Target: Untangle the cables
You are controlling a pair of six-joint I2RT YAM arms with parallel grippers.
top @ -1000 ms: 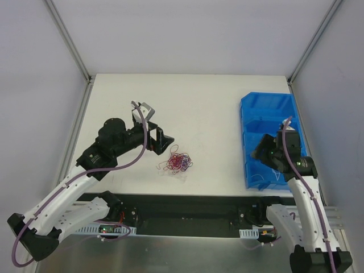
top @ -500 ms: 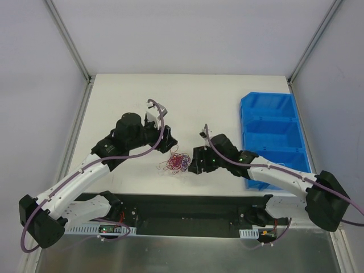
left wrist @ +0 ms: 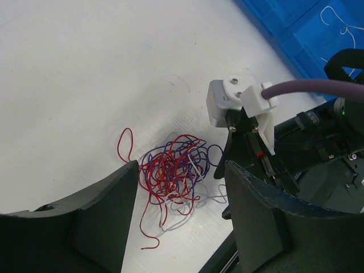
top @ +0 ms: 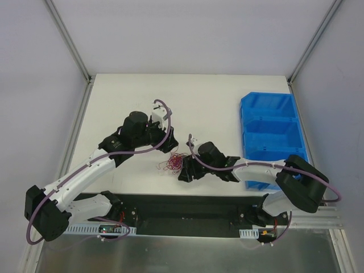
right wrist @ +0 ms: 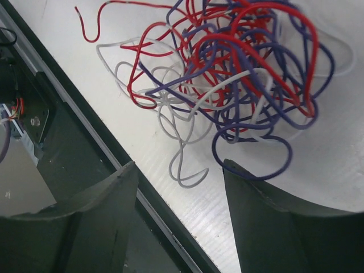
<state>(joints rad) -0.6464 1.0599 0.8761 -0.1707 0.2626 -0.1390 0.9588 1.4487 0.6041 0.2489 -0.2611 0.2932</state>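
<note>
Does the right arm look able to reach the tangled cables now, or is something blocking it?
Probably yes. The right gripper is open right at the cables, nothing between them. The left gripper is close too, but on the opposite side.

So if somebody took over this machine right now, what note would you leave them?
Left gripper: open, holding nothing, poised over the cables.
Right gripper: open, empty, beside the cables on their right.
Cables: red, purple and white, knotted in one heap on the table between the arms.
Done: one white strand seems to lie in the bin.
Left: the heap is not yet pulled apart.
</note>
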